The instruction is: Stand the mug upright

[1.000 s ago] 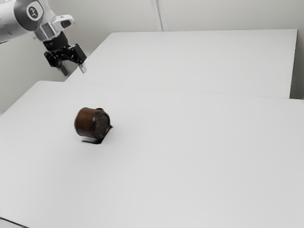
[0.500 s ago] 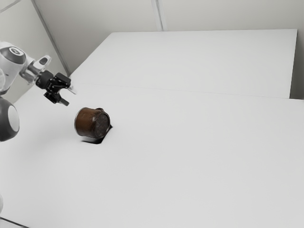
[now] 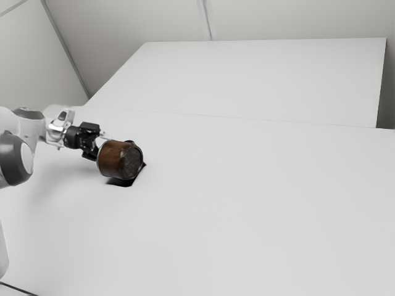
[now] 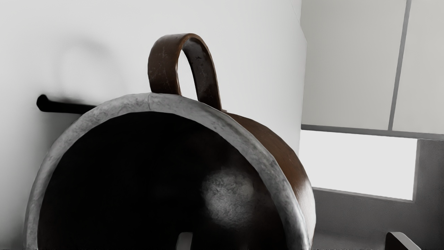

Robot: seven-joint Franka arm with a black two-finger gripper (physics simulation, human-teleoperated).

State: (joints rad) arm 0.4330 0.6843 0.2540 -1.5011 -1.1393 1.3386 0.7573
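A brown mug (image 3: 113, 161) lies on its side on a white table (image 3: 247, 216), toward the table's far corner at the exterior view's left. Its open mouth faces the arm, and its base points toward the exterior view's right. The handle (image 4: 163, 66) sticks out from the mug's side.

The black gripper (image 3: 99, 145) is at the mouth, with its fingers spread wide. In the wrist view, one fingertip (image 4: 184, 240) shows against the dark mouth and the other is outside the grey rim (image 4: 208, 119), so the mug's wall lies roughly between their lines. Nothing is pinched. Whether either finger touches the mug, I cannot tell.

The reach looks all but done; the righting itself is not. What appears to be left is to close on the wall, lift and turn the mug until its mouth faces up, set its base on the table, and let go.
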